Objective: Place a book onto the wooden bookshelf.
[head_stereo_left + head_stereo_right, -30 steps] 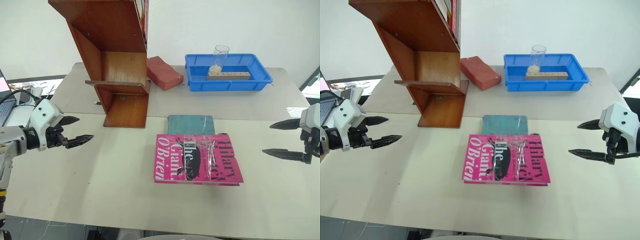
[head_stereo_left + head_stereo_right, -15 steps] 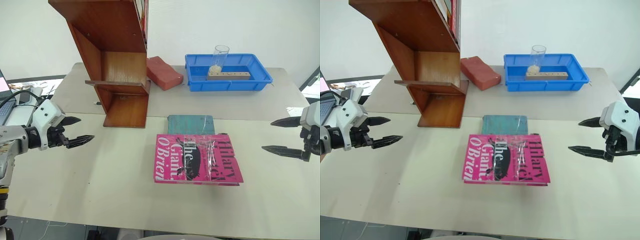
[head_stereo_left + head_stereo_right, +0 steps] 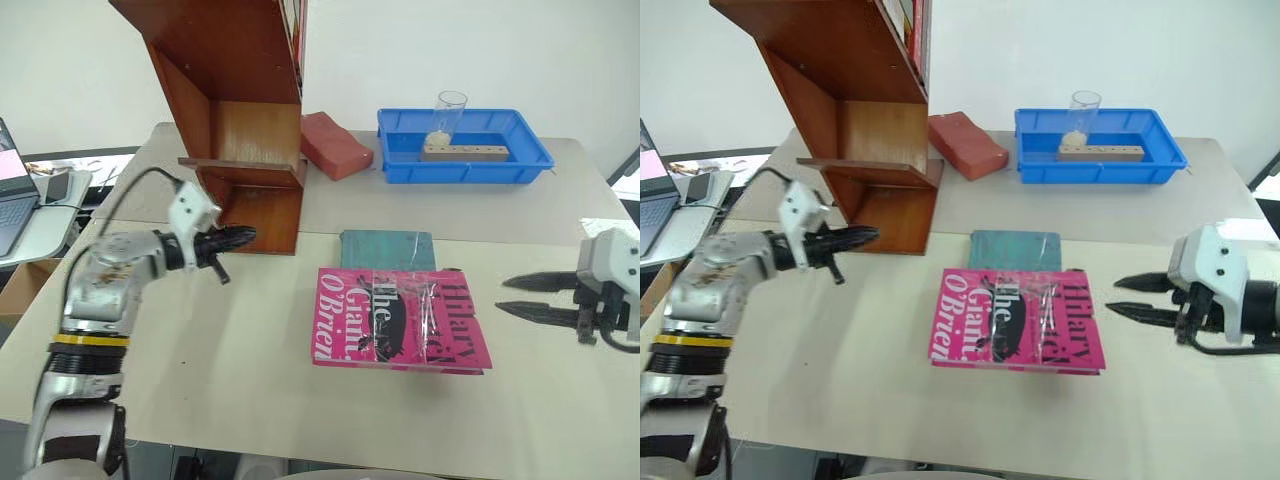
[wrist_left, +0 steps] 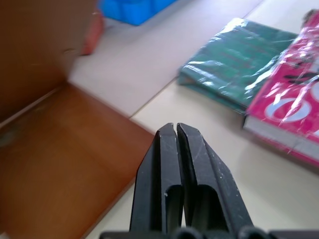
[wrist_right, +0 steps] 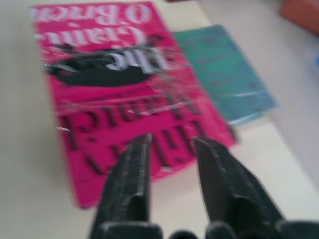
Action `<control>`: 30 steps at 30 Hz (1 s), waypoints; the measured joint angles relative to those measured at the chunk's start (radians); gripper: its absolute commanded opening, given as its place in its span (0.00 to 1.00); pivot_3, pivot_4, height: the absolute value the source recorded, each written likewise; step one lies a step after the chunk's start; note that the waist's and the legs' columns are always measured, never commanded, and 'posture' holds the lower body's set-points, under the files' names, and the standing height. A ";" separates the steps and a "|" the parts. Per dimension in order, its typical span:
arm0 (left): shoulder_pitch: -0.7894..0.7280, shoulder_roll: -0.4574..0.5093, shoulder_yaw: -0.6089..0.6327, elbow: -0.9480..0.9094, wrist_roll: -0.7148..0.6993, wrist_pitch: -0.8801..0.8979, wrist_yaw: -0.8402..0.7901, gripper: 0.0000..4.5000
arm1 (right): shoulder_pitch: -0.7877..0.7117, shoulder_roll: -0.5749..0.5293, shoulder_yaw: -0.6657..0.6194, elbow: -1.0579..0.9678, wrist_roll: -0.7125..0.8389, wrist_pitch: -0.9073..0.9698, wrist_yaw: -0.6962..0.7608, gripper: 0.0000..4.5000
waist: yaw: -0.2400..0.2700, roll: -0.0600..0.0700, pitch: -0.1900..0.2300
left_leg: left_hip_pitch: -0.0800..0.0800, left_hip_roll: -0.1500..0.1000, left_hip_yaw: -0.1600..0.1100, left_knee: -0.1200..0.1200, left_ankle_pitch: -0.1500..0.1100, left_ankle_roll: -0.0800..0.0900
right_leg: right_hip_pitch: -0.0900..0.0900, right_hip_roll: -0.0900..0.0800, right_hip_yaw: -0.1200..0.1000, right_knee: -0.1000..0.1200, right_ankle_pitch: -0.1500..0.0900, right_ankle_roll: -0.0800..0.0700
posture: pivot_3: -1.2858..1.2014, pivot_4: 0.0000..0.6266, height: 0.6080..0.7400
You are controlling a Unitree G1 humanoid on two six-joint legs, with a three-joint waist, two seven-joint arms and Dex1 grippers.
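The large bright pink paperback book [image 3: 400,322] lies partly on top of the teal-green one, untouched. The right tool [image 3: 512,298], fingers apart, hovers just beside its right edge. The left tool [image 3: 243,236], fingers together, hangs before the tall reddish-brown wooden bookshelf [image 3: 245,120], bare tabletop between it and the book.

On the pale beige table [image 3: 250,370], a small teal-green plastic-wrapped book [image 3: 386,249] lies near centre. At one o'clock from it sits a blue plastic tray [image 3: 530,158] holding a clear glass cup [image 3: 448,115] and a drilled wooden block [image 3: 462,152]. A red brick-like block [image 3: 335,146] lies at eleven o'clock. At nine o'clock, off the table, an open laptop [image 3: 14,205].
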 measured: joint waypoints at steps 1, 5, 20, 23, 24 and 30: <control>-0.010 -0.027 -0.032 0.016 0.013 -0.009 -0.002 0.00 | 0.048 0.014 -0.018 -0.052 0.019 0.023 0.003 0.05 | -0.001 0.000 0.000 | 0.000 0.000 0.000 0.000 0.000 0.000 | 0.000 0.000 0.000 0.000 0.000 0.000 | 0.52 0.24 0.49; -0.047 -0.114 -0.121 0.137 0.085 -0.089 0.000 0.00 | 0.244 0.063 -0.064 -0.209 0.015 0.057 0.021 0.01 | -0.007 -0.001 0.000 | 0.000 -0.001 -0.002 0.001 0.000 0.000 | 0.000 0.000 0.000 0.000 0.000 0.000 | 0.52 0.24 0.49; -0.151 -0.221 -0.207 0.386 0.166 -0.200 -0.152 0.00 | 0.230 0.082 0.214 -0.183 -0.251 -0.086 -0.134 0.01 | -0.018 -0.003 0.000 | 0.001 -0.003 -0.006 0.000 0.000 0.000 | -0.001 0.001 0.000 -0.001 -0.003 0.006 | 0.52 0.24 0.49; -0.112 -0.173 -0.218 0.321 0.160 -0.153 -0.225 0.00 | 0.168 0.083 0.252 -0.128 -0.272 -0.107 -0.158 0.01 | -0.019 -0.002 0.000 | 0.001 -0.003 -0.006 0.000 0.000 0.000 | -0.001 0.001 0.000 0.000 -0.003 0.005 | 0.52 0.24 0.49; -0.100 -0.159 -0.218 0.298 0.154 -0.139 -0.242 0.00 | 0.149 0.080 0.263 -0.109 -0.278 -0.118 -0.157 0.01 | -0.019 -0.002 0.000 | 0.000 -0.003 -0.006 0.000 0.000 0.000 | -0.001 0.001 0.000 0.000 -0.003 0.005 | 0.52 0.24 0.49; -0.017 -0.103 -0.216 0.129 0.109 -0.027 -0.310 0.00 | -0.033 0.046 0.329 0.059 -0.300 -0.197 -0.137 0.01 | -0.015 -0.002 -0.001 | 0.001 -0.003 -0.006 0.001 0.000 0.000 | -0.001 0.001 0.000 -0.001 -0.001 0.002 | 0.52 0.24 0.49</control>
